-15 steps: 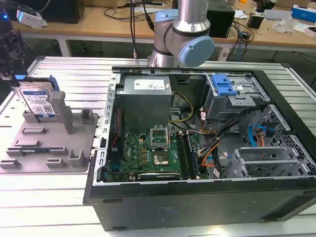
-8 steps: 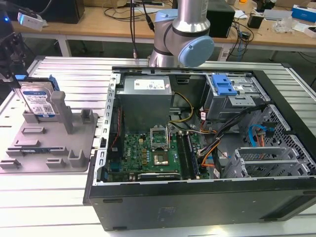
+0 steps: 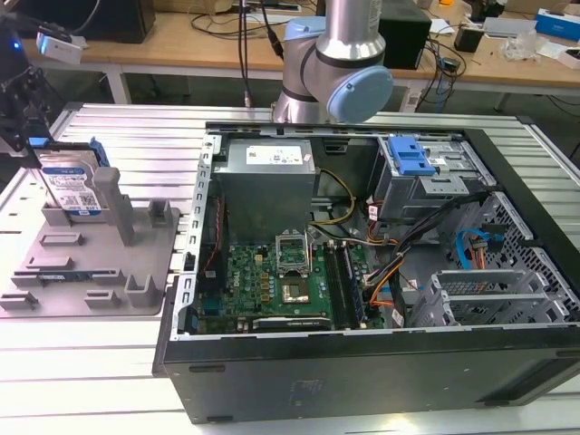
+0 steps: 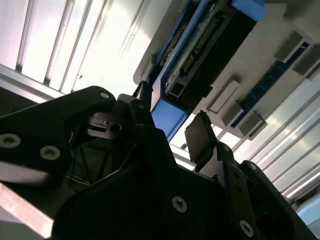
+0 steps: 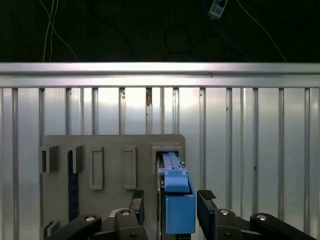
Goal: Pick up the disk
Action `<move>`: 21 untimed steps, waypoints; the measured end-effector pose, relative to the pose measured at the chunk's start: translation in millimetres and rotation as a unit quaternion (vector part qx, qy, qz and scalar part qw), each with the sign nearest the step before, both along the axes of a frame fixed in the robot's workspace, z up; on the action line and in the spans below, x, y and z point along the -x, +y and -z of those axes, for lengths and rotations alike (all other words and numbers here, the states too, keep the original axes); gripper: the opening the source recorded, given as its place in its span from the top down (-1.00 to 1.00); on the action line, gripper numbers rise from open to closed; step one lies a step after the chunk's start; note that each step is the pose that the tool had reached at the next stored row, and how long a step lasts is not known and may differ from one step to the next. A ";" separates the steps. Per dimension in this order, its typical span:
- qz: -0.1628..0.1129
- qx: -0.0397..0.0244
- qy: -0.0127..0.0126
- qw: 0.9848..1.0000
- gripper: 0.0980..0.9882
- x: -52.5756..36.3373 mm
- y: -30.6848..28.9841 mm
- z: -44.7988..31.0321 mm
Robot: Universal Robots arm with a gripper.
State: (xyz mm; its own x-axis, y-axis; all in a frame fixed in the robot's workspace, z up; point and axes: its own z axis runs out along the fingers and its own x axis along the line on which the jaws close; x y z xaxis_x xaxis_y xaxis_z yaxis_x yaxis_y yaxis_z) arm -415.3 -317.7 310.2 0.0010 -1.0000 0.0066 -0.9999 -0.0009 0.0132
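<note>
Disk (image 3: 72,186) stands on edge in a slot of the grey tray (image 3: 145,263) at the bench's (image 3: 145,127) edge on the exterior view's left, faces exposed for gripping. Pincer (image 5: 172,200) is open, its fingers (image 5: 206,200) straddling the disk, apparently not clamped.

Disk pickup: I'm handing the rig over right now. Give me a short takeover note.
Gripper: open, fingers on either side of the disk, with gaps showing on both sides.
Disk: stands on edge in a slot of the grey tray, at the exterior view's left, beside the open computer case.
Done: gripper lined up over the disk.
Left: grip not closed, disk not lifted out of the tray.
</note>
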 end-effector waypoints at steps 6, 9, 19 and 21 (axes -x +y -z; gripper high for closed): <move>0.000 0.000 0.000 1.000 0.00 0.0 0.0 5.8; 0.000 0.000 0.000 1.000 0.00 0.0 0.0 7.6; 0.000 0.000 0.000 1.000 0.34 0.0 0.0 11.0; 0.000 0.000 0.000 1.000 0.34 0.0 0.0 11.0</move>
State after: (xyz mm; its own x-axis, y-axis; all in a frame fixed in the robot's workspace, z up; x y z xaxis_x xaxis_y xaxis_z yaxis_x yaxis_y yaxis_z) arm -415.3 -317.7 299.2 0.0011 -1.0000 0.0067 -0.9999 -0.0010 0.0132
